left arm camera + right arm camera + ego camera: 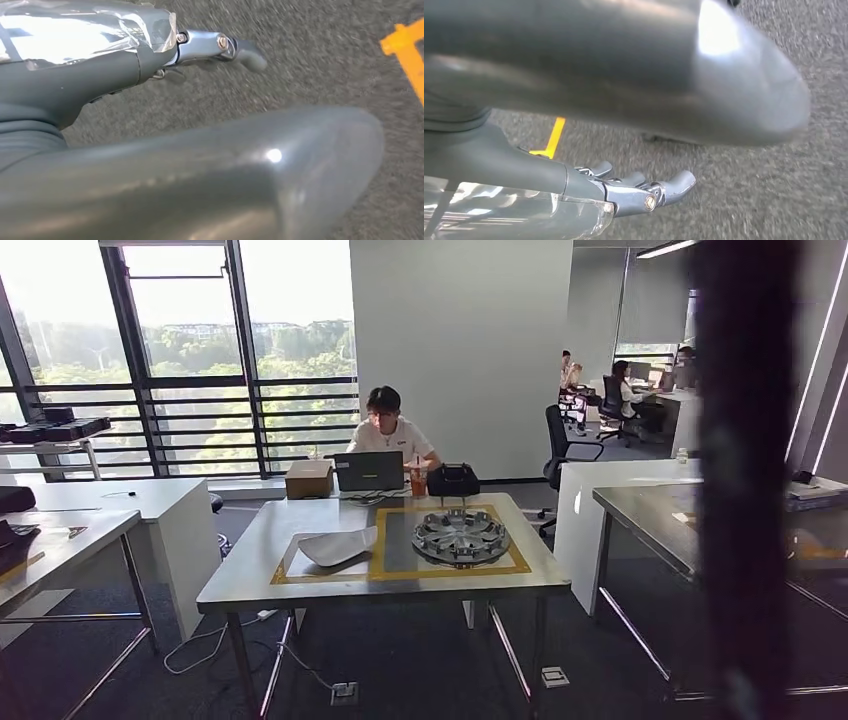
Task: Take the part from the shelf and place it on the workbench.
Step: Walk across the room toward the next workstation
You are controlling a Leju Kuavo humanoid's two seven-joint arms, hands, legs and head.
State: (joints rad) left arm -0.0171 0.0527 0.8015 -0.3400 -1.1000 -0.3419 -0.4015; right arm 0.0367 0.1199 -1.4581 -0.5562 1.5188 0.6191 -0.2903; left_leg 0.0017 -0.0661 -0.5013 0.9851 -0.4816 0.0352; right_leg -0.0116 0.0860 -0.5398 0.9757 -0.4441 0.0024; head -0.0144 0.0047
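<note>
Office workbench point(250, 585) holds one white part point(338, 546), one round fixture point(461, 537).

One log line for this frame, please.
phase: walking | left hand: open | right hand: open | table: round part, white part

Dark blurred post point(745, 480) hides right-hand bench point(640, 515) behind it.
</note>
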